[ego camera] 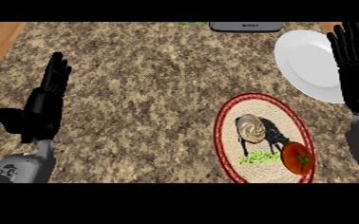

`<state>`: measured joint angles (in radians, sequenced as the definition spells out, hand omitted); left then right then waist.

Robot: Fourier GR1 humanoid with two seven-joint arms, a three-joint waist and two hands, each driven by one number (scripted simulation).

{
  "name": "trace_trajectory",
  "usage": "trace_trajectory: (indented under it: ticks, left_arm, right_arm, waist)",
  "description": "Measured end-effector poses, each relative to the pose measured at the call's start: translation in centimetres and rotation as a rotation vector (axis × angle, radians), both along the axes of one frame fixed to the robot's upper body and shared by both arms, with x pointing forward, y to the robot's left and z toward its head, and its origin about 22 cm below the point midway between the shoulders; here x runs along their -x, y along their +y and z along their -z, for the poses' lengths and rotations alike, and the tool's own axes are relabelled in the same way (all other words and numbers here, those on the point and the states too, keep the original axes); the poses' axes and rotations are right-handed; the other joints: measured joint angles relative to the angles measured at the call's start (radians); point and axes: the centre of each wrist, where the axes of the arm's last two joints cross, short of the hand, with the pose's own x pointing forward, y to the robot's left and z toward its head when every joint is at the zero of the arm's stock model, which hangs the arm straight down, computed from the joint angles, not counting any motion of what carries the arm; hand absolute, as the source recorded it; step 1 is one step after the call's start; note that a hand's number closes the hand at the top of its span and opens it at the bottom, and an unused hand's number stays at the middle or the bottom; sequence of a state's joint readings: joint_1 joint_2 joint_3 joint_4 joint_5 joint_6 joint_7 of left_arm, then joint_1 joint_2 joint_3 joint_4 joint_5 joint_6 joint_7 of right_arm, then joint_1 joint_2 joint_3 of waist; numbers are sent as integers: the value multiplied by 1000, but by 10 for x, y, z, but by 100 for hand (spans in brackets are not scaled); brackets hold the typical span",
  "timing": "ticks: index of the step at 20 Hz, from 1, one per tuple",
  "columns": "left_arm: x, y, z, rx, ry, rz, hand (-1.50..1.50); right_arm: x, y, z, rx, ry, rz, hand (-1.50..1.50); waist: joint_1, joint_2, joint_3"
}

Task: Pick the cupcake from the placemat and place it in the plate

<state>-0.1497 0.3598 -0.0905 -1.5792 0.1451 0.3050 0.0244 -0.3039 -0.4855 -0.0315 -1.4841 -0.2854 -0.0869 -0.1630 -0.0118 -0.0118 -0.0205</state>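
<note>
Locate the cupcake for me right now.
In the head view the cupcake sits on the round placemat at lower right, up-left of the tomato and below the white plate.

Light falls evenly and fairly dimly over the speckled tabletop (pixel 154 90), with no clear direction. The white plate (pixel 308 66) is the brightest area, smoothly shaded without hard glare. Almost no cast shadows show (only a dark patch beside the cupcake (pixel 251 129) on the placemat (pixel 231 109)). The black hands show little surface detail.
</note>
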Motion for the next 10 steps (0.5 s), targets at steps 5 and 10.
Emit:
trace_trajectory:
  ticks: [5, 10]
  left_arm:
    - [22, -1, 40, 68, 209, -8, 0]
    - [39, -11, 72, 159, 402, 20, 0]
  right_arm:
    - [11, -28, -21, 7, -15, 173, 150]
    - [36, -74, -6, 177, 86, 540, -150]
  waist:
    - [-10, 5, 14]
    - [-48, 14, 11]
